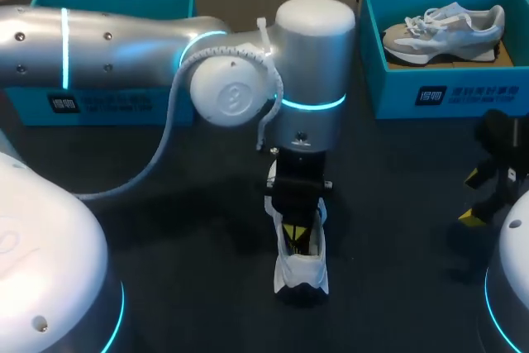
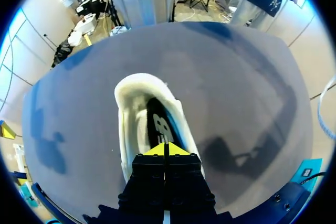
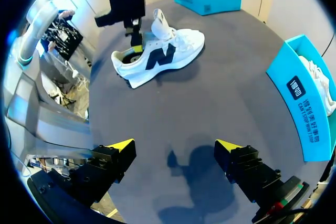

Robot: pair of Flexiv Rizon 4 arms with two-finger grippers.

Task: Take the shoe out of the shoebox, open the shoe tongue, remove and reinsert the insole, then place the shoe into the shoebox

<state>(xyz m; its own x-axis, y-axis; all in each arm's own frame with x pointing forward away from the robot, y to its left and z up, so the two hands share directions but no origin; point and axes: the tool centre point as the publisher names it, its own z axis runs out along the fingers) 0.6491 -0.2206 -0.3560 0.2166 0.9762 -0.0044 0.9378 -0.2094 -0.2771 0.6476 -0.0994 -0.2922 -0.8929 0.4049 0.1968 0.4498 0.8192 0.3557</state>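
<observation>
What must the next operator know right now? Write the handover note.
Left claw: shut, tips inside the white shoe, over its insole; grip on it unclear.
Right claw: open, empty, over bare table.
White shoe stands mid-table, tongue raised; a grey shoe lies in the right-hand box.
Done: shoe out, tongue open. Left: insole out and back, shoe into a box.

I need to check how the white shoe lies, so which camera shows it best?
Right wrist view: the whole shoe in side profile. Head view: the left arm covers part. Left wrist view: only its heel opening.
</observation>
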